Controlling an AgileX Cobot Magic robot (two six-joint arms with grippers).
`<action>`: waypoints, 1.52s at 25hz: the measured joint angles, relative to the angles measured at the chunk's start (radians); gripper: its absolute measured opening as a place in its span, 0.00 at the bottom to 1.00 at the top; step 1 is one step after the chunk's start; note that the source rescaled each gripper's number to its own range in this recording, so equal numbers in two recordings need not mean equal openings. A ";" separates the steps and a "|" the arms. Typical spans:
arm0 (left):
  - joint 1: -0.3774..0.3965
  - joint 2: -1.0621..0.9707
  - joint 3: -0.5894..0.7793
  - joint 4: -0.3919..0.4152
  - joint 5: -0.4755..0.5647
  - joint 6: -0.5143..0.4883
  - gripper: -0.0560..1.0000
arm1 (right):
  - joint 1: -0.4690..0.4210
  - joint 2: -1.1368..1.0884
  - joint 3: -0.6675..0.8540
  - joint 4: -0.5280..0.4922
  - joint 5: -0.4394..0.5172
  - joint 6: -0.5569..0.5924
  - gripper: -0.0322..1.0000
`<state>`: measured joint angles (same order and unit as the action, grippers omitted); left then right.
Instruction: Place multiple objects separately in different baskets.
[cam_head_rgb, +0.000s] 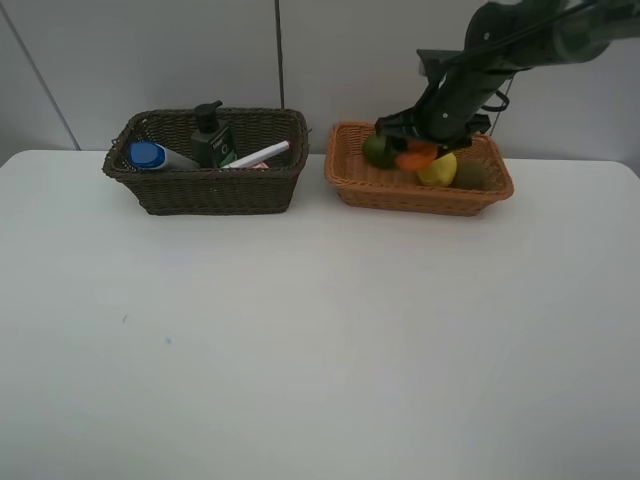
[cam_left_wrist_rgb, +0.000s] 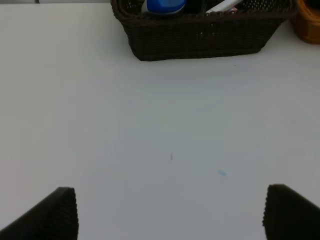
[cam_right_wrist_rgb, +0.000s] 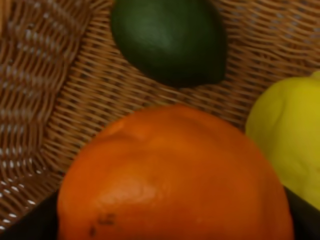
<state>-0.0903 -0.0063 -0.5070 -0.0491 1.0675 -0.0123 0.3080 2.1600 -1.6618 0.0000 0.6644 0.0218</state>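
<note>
From up high, the right gripper sits over the shallow orange-tan wicker basket, fingers closed around the round orange, between the green lime and yellow lemon. Left wrist view: fingers spread wide over bare white bench, holding nothing. Right wrist view is mostly orange; looks firm, fairly heavy and slick-skinned, so I'd grip across its widest part.

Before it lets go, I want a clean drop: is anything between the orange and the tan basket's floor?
Nothing visible: the orange hangs over bare weave of the tan basket, with lime and lemon beside it.
</note>
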 joint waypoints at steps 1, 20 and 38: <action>0.000 0.000 0.000 0.000 0.000 0.000 0.97 | 0.000 0.002 0.000 0.000 -0.004 0.000 0.82; 0.000 0.000 0.000 0.000 0.000 0.000 0.97 | -0.201 -0.208 -0.006 -0.018 0.121 0.021 0.96; 0.000 0.000 0.000 0.000 0.000 0.000 0.97 | -0.344 -0.991 0.814 -0.071 0.137 0.144 0.96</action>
<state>-0.0903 -0.0063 -0.5070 -0.0491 1.0675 -0.0123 -0.0357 1.1690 -0.8482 -0.0715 0.8017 0.1660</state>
